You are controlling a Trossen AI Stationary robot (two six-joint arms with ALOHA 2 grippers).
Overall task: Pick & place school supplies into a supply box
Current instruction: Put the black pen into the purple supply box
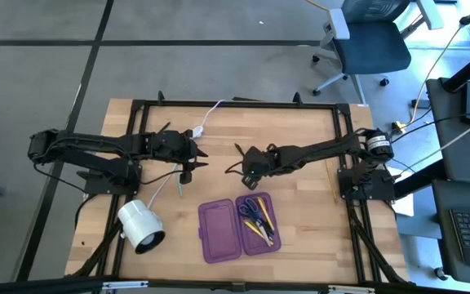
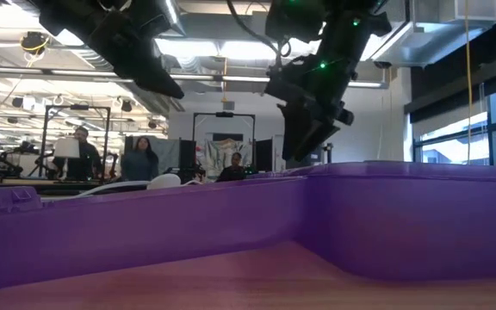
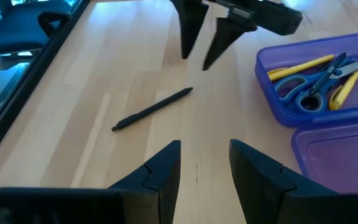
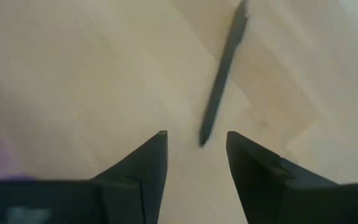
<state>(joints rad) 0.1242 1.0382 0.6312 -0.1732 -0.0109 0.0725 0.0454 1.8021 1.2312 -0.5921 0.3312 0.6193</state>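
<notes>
we are working with both arms over the middle of the wooden table [image 1: 300, 139], and one dark pen [image 3: 152, 110] is lying loose on the bare wood between them, apart from everything else. our right gripper [image 4: 196, 152] is hanging right above that pen with its fingers parted and nothing between them, the pen's tip sitting just ahead of the gap; we judge this is the line-up for a grasp, since the pen runs roughly along the opening and may call for a turn of the wrist. our left gripper [image 3: 204, 163] is also parted and empty, hovering just beside the pen on the other side, likely waiting so as not to crowd the pick.

the purple supply box [image 1: 219, 237] is lying open and flat near the table's front edge, so that things can simply be dropped in. its right half is already holding the blue-handled scissors [image 3: 316, 84] and yellow pencils [image 3: 300, 66]; its left half is showing nothing inside. the white lamp [image 1: 141, 226] is sitting to the box's left, out of the way.
</notes>
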